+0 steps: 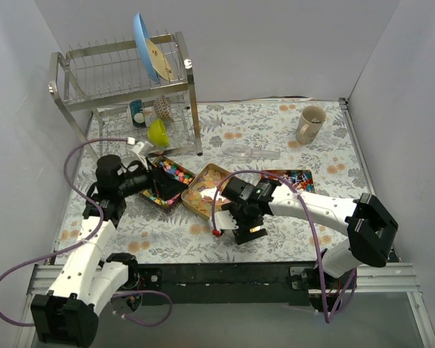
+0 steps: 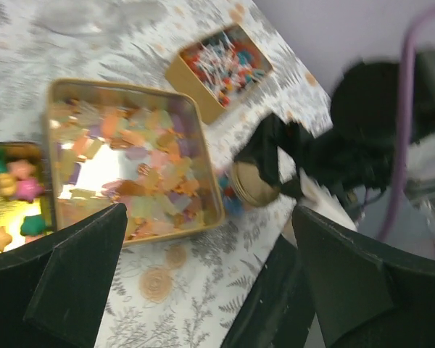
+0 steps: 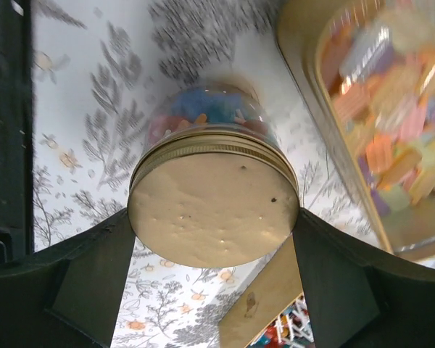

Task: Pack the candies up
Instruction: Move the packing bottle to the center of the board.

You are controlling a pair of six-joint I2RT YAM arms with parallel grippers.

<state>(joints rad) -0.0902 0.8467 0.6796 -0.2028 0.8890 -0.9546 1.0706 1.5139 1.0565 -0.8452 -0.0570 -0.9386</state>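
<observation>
The left jaws stand wide apart with nothing between them, over the floral worktop [image 1: 275, 138]. Partly under their left finger lies a gold tin [image 2: 29, 147] of pastel star candies [image 2: 7, 190]. Straight ahead of their gap lies a second gold tin [image 2: 196, 138] filled with orange-yellow translucent wrapped candies [image 2: 148, 185]. Just past that tin's right side, the right jaws are closed on a glass jar [image 3: 214, 203], one finger pressed to each side of its gold lid. Colourful candies [image 3: 203, 112] show through the glass beyond the lid. The second tin lies just right of the right jaws in their own wrist view. Behind the right jaws, back along the arm, lies a third tin [image 1: 310, 174] of red-white-blue wrapped candies [image 2: 221, 61].
</observation>
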